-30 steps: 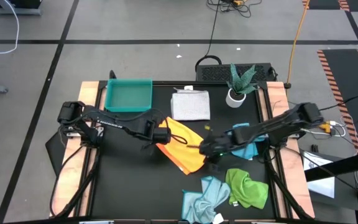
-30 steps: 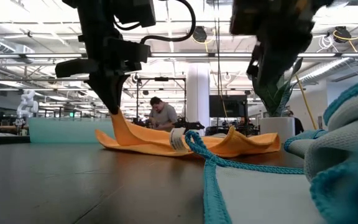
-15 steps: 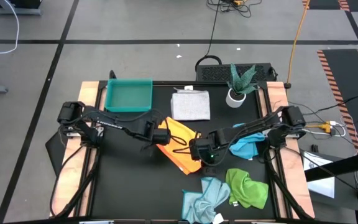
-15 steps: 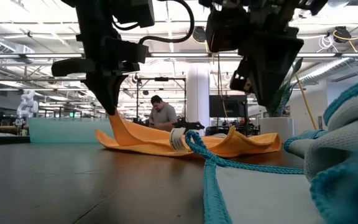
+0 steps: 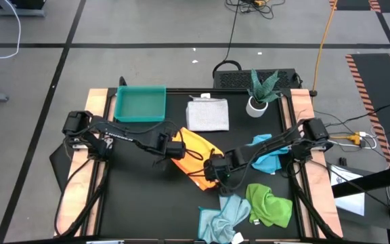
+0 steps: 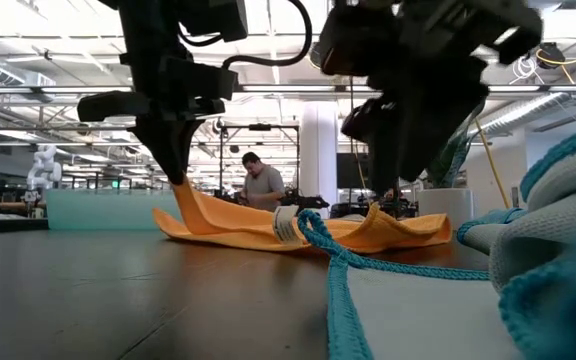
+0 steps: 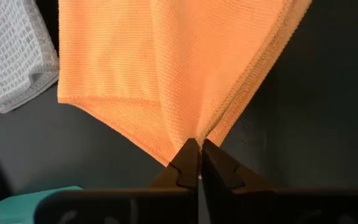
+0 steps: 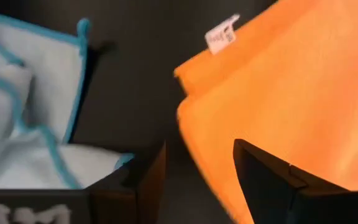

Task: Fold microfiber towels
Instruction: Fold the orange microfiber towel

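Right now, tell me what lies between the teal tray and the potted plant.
In the high view, the folded white-grey towel lies on the dark table between the teal tray and the potted plant.

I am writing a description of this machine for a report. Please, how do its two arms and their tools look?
Both arms are dark, almost black, built of slim jointed segments with black cables looped along them. The left tool ends in two narrow, pointed black fingers. The right tool has two similar, tapering black fingers, and a small green light glows on that arm near its wrist. White lettering marks the left arm.
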